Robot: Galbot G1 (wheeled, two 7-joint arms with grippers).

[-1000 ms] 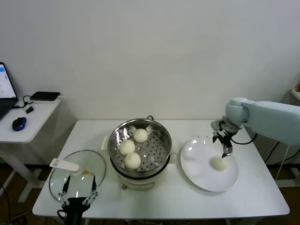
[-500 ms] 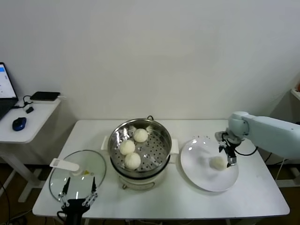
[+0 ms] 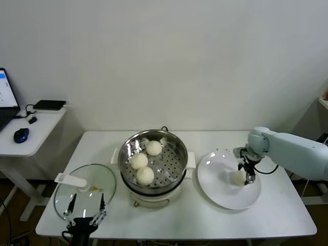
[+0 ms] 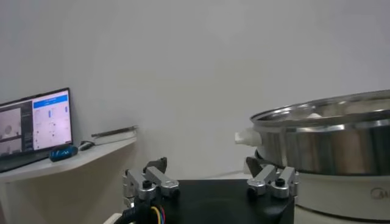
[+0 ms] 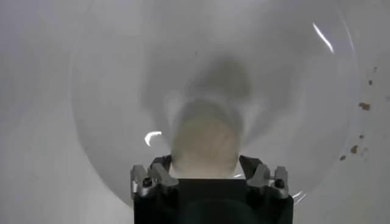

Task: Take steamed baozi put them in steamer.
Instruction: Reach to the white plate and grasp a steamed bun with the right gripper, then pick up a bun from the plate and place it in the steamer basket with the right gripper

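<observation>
On the left of the bench point(image 3: 287, 215), the left gripper point(image 3: 85, 209) is parked near the front edge, over the glass lid point(image 3: 84, 187), with its jaws spread open and nothing between them. In the middle stands the steamer point(image 3: 152, 160), and 3 baozi point(image 3: 145, 175) already lie on its perforated tray. On the right, the last bun point(image 3: 236, 178) sits on the white plate point(image 3: 220, 192), and the right gripper point(image 3: 246, 175) is low over it. In the right wrist view the bun point(image 5: 204, 141) lies between the 2 fingers point(image 5: 148, 180), which stand open on both sides of it and do not seem to press it yet. To do this step well, I think the jaws should close slowly and only lightly, because the dough looks soft and can be squeezed out of shape. The bun should stay centred between the fingers, then be lifted straight up before carrying it toward the free part of the tray.
</observation>
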